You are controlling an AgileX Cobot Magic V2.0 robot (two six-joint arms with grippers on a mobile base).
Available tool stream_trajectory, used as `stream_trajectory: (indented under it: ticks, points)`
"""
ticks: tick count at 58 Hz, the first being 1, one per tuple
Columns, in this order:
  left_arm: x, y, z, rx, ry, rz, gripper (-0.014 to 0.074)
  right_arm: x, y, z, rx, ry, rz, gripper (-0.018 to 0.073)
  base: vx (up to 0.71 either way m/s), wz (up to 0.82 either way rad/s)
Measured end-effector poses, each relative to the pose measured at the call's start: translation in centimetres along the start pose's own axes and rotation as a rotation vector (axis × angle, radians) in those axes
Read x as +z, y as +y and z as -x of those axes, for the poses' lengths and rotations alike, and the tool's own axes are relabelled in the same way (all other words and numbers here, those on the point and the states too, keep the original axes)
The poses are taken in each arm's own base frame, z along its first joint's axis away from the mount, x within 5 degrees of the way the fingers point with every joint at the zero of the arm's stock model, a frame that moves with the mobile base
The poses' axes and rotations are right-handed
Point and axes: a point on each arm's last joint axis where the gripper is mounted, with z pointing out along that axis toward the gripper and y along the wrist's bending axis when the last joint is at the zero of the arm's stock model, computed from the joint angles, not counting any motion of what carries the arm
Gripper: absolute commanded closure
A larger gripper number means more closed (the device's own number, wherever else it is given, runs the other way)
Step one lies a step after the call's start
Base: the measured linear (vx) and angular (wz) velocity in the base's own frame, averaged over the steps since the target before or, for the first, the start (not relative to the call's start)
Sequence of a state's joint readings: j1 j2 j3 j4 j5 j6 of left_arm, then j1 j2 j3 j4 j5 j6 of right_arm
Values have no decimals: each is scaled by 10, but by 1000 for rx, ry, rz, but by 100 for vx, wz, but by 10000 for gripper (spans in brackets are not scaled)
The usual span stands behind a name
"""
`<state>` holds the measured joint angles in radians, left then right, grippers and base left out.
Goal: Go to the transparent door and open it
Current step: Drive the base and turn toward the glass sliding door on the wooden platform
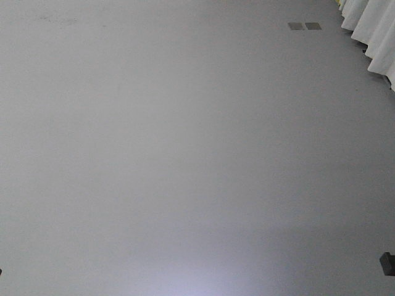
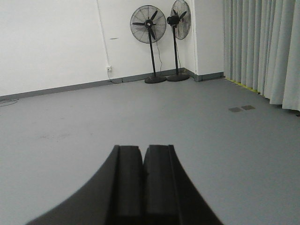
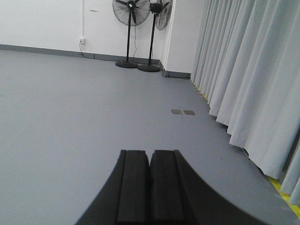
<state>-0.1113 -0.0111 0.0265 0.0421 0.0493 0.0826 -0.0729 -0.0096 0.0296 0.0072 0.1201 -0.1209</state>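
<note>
The transparent door is out of view in all three views. My left gripper (image 2: 142, 149) is shut, its two black fingers pressed together with nothing between them, pointing across bare grey floor (image 2: 211, 136). My right gripper (image 3: 150, 153) is likewise shut and empty, held above the same floor (image 3: 70, 103). In the front view mostly grey floor (image 1: 185, 154) shows, with no arm or gripper.
Two black pedestal fans (image 2: 150, 42) (image 3: 129, 33) stand at the far corner by a white wall (image 2: 51, 37). Long pale curtains (image 3: 248, 79) (image 2: 262, 47) (image 1: 373, 37) hang along the right side. Two small grey floor plates (image 1: 304, 26) (image 3: 183, 112) lie near the curtains.
</note>
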Motion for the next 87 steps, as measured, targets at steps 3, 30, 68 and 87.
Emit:
stream_trajectory:
  ticks: [3, 30, 68, 87]
  points:
    - [0, 0, 0, 0, 0, 0, 602, 0, 0, 0, 0, 0, 0, 567, 0, 0]
    - [0, 0, 0, 0, 0, 0, 602, 0, 0, 0, 0, 0, 0, 567, 3, 1]
    - [0, 0, 0, 0, 0, 0, 602, 0, 0, 0, 0, 0, 0, 567, 19, 1]
    - [0, 0, 0, 0, 0, 0, 602, 0, 0, 0, 0, 0, 0, 567, 33, 24]
